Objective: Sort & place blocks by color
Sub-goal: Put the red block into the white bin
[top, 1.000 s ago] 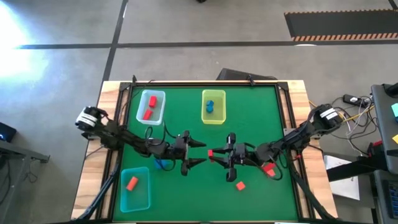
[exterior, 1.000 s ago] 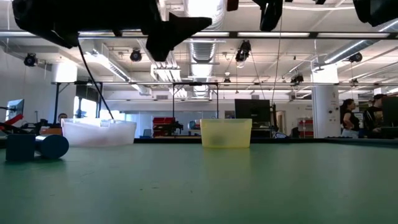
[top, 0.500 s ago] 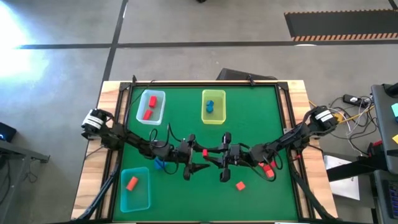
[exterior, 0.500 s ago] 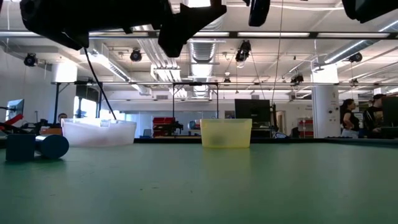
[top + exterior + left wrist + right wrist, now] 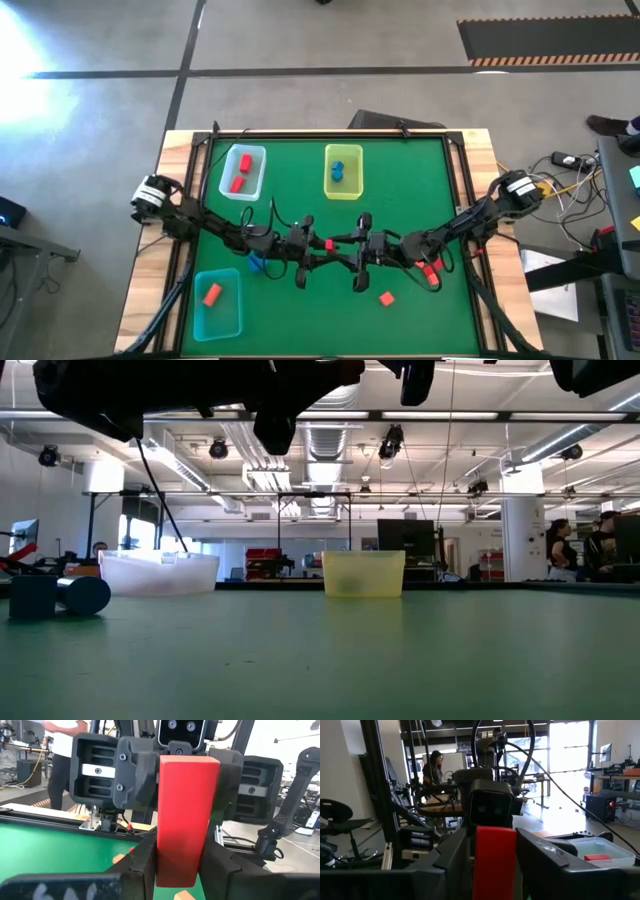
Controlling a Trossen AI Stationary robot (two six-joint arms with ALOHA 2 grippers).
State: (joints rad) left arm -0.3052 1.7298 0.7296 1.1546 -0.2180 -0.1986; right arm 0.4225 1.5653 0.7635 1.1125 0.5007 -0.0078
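Note:
A red block (image 5: pixel 328 244) hangs in the air over the middle of the green table, between my two grippers, which meet tip to tip. My left gripper (image 5: pixel 318 246) comes from the table's left and is shut on the block (image 5: pixel 187 815). My right gripper (image 5: pixel 342 246) comes from the table's right. Its fingers stand close on either side of the same block (image 5: pixel 494 860), with a narrow dark gap at each side. A blue block (image 5: pixel 257 264), a red one (image 5: pixel 432 270) and an orange-red one (image 5: pixel 386 297) lie loose on the table. My left gripper pinches the red block's two opposite sides (image 5: pixel 172 870) between its two fingers (image 5: pixel 142 867). The fingers come about level from the table's left. The block is lifted clear of the table and reaches out past the fingertips toward my right gripper.
A pale blue tray (image 5: pixel 258 160) at the far left holds red blocks. A yellow-green tray (image 5: pixel 343 191) at the far middle holds blue blocks. A teal tray (image 5: pixel 225 315) at the near left holds one orange-red block. People stand in the room beyond (image 5: pixel 565 550).
Both grippers have drawn together over the middle of the table, my right one carrying the red block toward the left one. My left gripper, open a second ago, has shut on the block. The block has stayed clear of the table.

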